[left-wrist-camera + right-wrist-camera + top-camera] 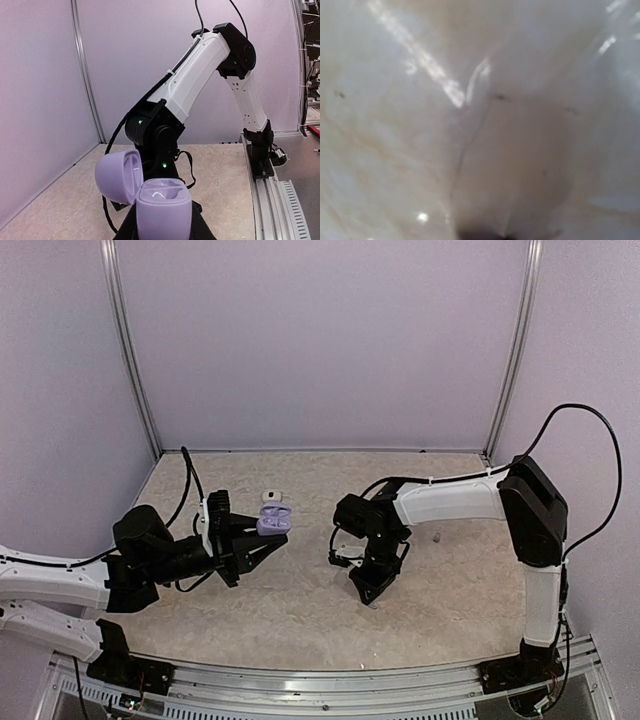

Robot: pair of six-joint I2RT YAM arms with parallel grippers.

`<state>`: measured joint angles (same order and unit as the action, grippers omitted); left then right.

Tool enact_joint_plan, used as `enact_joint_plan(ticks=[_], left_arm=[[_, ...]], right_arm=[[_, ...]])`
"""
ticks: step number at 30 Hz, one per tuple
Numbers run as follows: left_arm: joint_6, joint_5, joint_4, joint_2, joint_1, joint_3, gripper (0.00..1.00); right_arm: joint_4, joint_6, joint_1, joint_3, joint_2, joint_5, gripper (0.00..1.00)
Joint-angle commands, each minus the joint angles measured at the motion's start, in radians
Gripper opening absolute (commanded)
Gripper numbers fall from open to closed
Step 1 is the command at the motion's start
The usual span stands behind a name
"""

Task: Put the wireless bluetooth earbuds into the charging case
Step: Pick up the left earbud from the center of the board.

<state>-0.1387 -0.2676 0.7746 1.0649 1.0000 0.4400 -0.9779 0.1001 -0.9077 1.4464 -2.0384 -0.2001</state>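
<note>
Marbled beige tabletop (300,625), pale walls (320,340) behind; left claw (264,536) clenches the open lilac charging case (273,521), right claw (372,598): cannot tell.

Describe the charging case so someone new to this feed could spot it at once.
Start at the left arm on the left of the beige table and follow it to its hand. Clamped there is the charging case, a rounded lilac shell with its lid hinged open. The small white piece on the table just behind it is paler and unheld.
</note>
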Motion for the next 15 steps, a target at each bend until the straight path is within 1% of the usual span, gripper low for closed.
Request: enact_joint_plan(ticks=[1,10,15], left_arm=[[-0.003,0.013,0.025,0.003,-0.006,-0.01,0.06],[0.015,0.011,0.046,0.016,-0.016,-0.013,0.06],[0.04,0.013,0.093,0.041,-0.033,-0.033,0.06]], right_arm=[[0.006,0.006,-0.011,0.021,0.024,0.009,0.17],[0.077,0.006,0.016,0.006,0.091,-0.011,0.15],[0.144,0.007,0.039,-0.017,0.141,0.003,0.14]])
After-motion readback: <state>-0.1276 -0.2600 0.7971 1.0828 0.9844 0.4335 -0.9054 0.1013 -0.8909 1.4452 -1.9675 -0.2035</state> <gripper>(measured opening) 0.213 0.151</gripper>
